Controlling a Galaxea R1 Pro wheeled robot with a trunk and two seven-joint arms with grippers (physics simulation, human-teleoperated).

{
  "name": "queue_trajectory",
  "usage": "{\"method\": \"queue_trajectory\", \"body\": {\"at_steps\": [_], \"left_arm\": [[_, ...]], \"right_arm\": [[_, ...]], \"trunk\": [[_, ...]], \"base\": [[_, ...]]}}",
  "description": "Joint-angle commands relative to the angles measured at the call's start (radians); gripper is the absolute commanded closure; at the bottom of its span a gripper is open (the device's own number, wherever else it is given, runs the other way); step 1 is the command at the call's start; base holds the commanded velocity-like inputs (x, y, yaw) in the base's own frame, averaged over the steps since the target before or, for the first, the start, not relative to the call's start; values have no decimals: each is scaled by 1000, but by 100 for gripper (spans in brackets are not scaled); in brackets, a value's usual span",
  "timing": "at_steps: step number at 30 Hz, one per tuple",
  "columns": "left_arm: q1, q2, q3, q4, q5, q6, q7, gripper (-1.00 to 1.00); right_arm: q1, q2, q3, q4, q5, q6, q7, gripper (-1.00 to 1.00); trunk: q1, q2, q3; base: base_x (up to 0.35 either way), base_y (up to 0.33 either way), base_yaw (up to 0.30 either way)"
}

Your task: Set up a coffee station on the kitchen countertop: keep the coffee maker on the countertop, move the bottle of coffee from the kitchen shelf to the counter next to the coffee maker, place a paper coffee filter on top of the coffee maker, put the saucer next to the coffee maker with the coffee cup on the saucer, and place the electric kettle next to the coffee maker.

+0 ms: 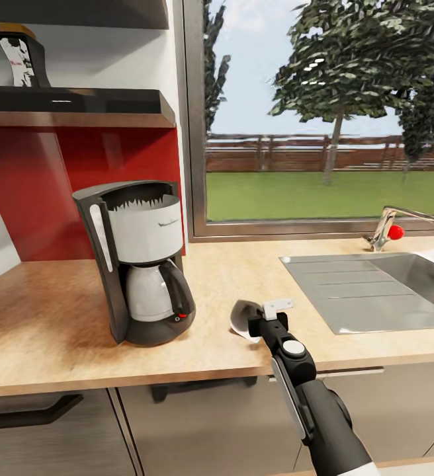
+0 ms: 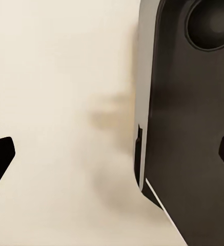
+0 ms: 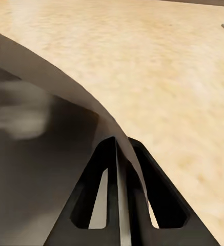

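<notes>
The coffee maker [image 1: 141, 264] stands on the countertop [image 1: 45, 330], left of centre. Up on the shelf [image 1: 78, 100] at the top left sits the bottle of coffee [image 1: 20, 56]. To the right of the machine, low over the worktop near its front edge, my right gripper [image 1: 260, 325] is shut on the rim of the saucer, which is held tilted. The right wrist view shows that gripper [image 3: 119, 148] clamping the curved rim of the saucer [image 3: 45, 154] above the countertop [image 3: 173, 66]. My left gripper [image 2: 112, 159] is open beside a dark part of the robot's own body.
A steel sink [image 1: 376, 291] with a faucet [image 1: 389, 228] is set into the worktop at the right. A large window runs behind it. A red backsplash [image 1: 58, 185] rises behind the coffee maker. Dark drawer fronts [image 1: 45, 430] sit below the front edge.
</notes>
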Motion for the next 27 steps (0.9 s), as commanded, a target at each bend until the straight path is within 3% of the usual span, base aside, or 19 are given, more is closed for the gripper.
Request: {"method": "queue_trajectory", "body": {"at_steps": [1, 27], "left_arm": [[0, 0, 0, 1, 0, -4, 2, -100], [0, 1, 0, 1, 0, -4, 4, -100]], "right_arm": [[-1, 0, 1, -1, 9, 7, -2, 100], [-1, 0, -2, -6, 7, 7, -3, 100]], "trunk": [[0, 0, -1], [0, 0, -1]], "base": [[0, 0, 0], [0, 0, 0]]}}
